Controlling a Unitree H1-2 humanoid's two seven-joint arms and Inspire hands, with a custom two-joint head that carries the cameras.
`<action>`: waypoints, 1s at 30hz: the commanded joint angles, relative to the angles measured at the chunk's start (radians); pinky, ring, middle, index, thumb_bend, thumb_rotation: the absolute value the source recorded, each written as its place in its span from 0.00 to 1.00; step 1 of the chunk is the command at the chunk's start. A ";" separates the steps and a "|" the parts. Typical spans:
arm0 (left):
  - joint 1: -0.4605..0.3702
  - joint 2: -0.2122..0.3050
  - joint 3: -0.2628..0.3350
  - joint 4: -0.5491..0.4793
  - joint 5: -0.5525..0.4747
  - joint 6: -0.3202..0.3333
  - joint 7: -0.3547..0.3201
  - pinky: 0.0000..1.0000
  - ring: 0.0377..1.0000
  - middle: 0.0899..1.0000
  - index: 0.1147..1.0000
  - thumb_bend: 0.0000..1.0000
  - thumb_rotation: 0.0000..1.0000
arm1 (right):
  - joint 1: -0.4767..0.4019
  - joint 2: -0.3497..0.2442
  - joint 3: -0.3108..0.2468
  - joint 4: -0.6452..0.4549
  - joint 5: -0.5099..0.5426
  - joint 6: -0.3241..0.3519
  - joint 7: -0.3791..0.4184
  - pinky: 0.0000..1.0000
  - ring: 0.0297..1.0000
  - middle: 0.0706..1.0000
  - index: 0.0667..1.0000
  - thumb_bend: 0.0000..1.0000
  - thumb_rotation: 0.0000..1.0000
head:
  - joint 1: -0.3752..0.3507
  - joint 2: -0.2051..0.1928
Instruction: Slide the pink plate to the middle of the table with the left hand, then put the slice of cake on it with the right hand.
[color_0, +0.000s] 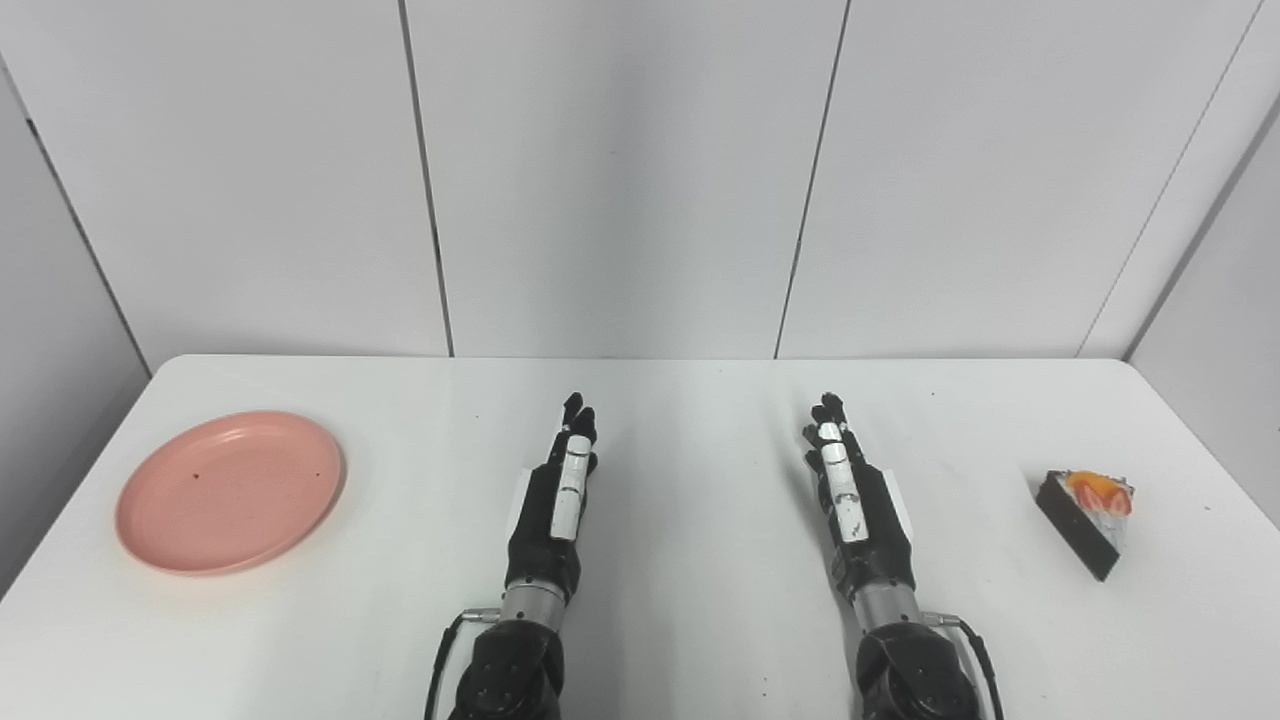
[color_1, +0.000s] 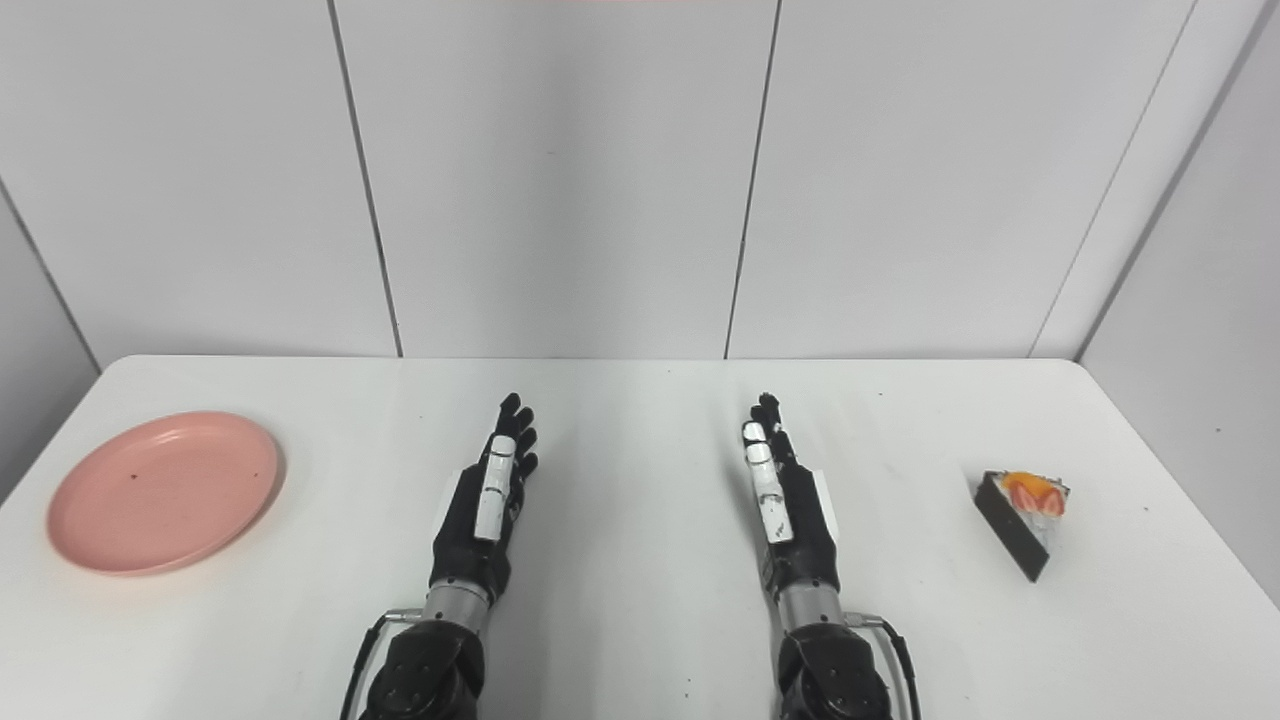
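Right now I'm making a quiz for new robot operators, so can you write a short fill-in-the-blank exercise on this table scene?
1. The round pink plate lies near the table's ____ edge.
2. The wedge of dark cake topped with fruit lies out to the side of the ____ robot hand.
3. The left robot hand holds ____, its fingers stretched forward.
4. The white table between the two robot hands is ____.

Missing words: left; right; nothing; bare
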 joint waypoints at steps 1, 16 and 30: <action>0.037 0.013 0.012 0.030 -0.013 0.000 -0.001 1.00 1.00 1.00 1.00 0.60 1.00 | -0.031 0.004 -0.003 -0.027 0.003 -0.042 0.002 0.98 0.95 0.96 0.97 0.60 0.91 | 0.000 0.002; 0.044 0.010 0.014 0.018 -0.019 0.011 -0.008 1.00 1.00 1.00 1.00 0.60 1.00 | -0.031 0.003 -0.002 -0.028 0.006 -0.041 0.005 0.99 0.95 0.97 0.97 0.61 0.90 | 0.000 0.003; 0.046 0.012 0.009 0.018 -0.016 0.010 -0.004 1.00 1.00 1.00 1.00 0.61 1.00 | -0.032 0.003 -0.004 -0.021 0.010 -0.044 0.005 0.98 0.95 0.96 0.97 0.62 0.90 | 0.001 0.002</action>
